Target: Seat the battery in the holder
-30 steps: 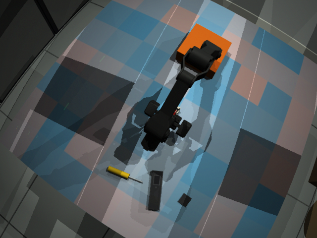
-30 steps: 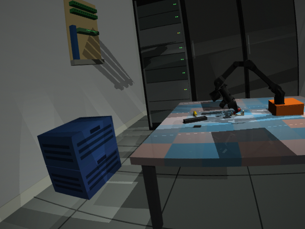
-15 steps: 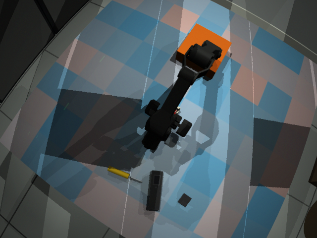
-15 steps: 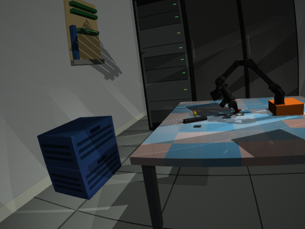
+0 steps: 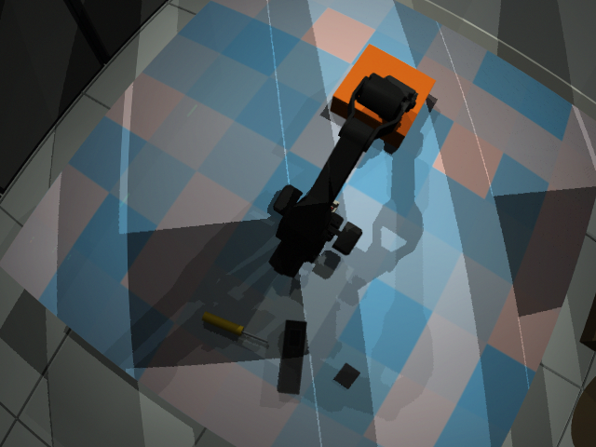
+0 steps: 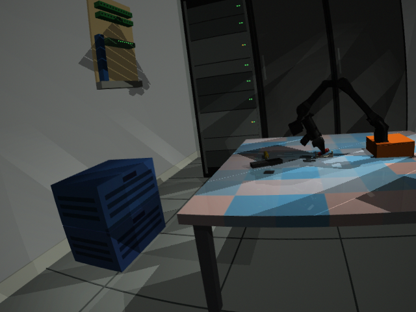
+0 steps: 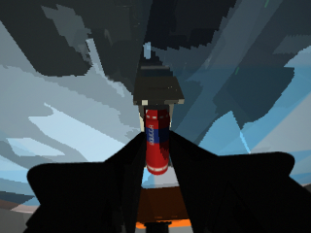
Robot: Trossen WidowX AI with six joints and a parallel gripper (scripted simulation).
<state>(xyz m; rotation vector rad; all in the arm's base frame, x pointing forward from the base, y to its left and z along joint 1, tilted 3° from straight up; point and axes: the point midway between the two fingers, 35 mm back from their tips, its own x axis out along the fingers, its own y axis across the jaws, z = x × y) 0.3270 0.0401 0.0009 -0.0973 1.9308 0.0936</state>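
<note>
The red battery (image 7: 156, 141) (image 6: 322, 152) with a blue band sits lengthwise between my black fingers. My gripper (image 7: 156, 135) (image 6: 320, 147) is shut on it, low over the table. The holder (image 7: 157, 84) (image 6: 329, 155) lies straight ahead in the wrist view, where its dark end block is just past the battery's far end. That far end reaches the pale edge under the block. I cannot tell whether the battery touches the holder floor. In the top view the arm (image 5: 336, 168) hides the gripper, battery and holder.
A yellow-handled screwdriver (image 5: 222, 323) (image 6: 265, 155), a long black bar (image 5: 292, 356) (image 6: 266, 162) and a small black square (image 5: 346, 375) (image 6: 269, 171) lie toward the table's front. The arm's orange base (image 5: 385, 62) (image 6: 400, 144) stands at the far side.
</note>
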